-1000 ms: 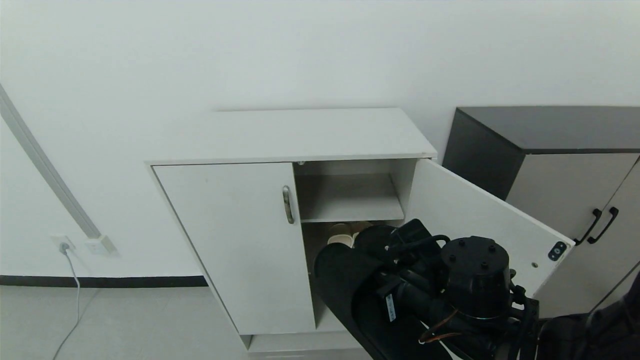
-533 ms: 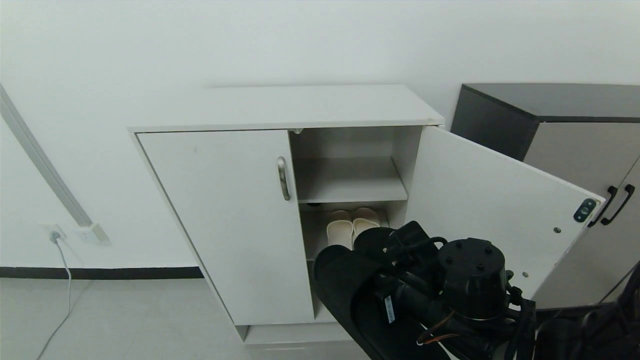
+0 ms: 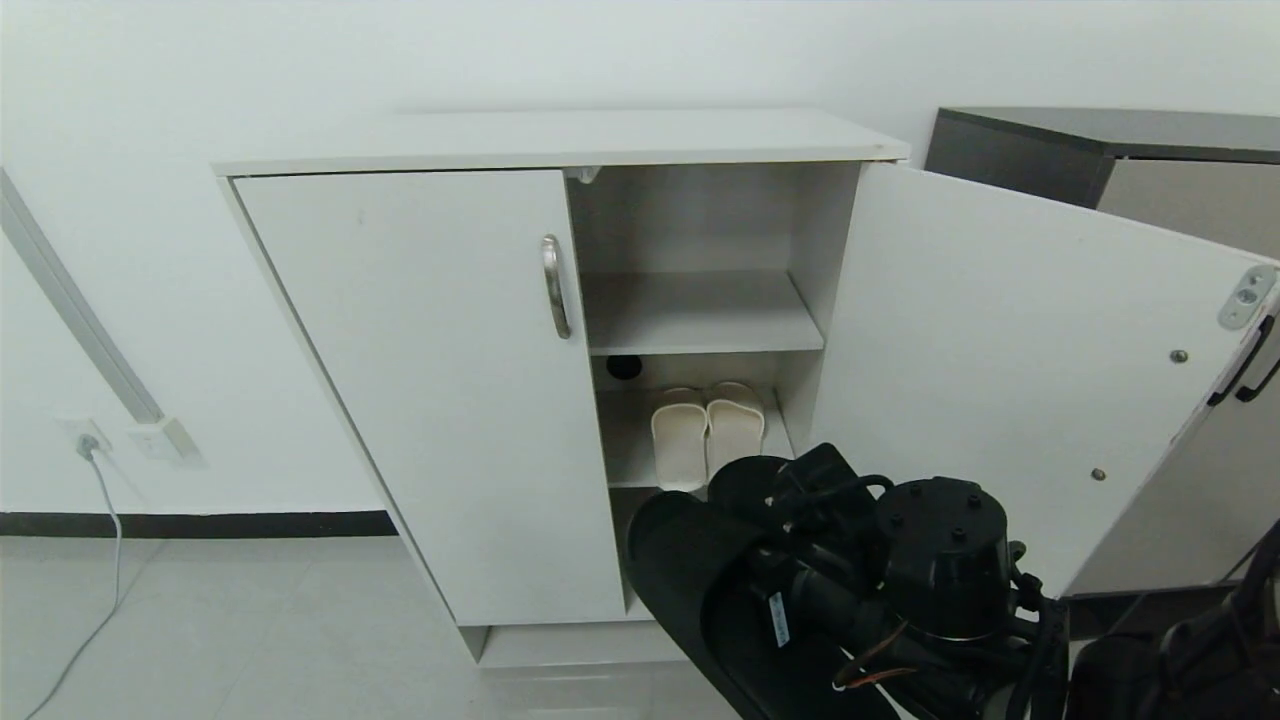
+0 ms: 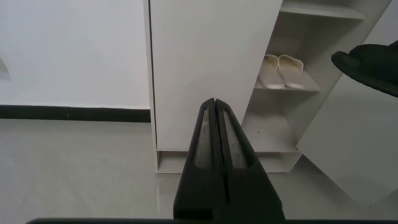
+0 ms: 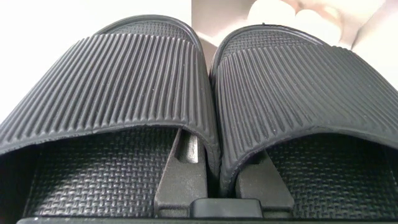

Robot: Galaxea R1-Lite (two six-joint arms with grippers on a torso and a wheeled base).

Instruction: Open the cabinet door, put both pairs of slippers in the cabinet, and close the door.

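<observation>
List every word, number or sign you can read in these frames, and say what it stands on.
No text can be read anywhere.
A white tag on the right arm: print too small to read.
The cabinet, black slippers, white slippers and wall socket: no print visible.

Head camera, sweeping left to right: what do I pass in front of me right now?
Wall socket → closed left cabinet door → metal handle → white slippers → open right door → dark cabinet.
</observation>
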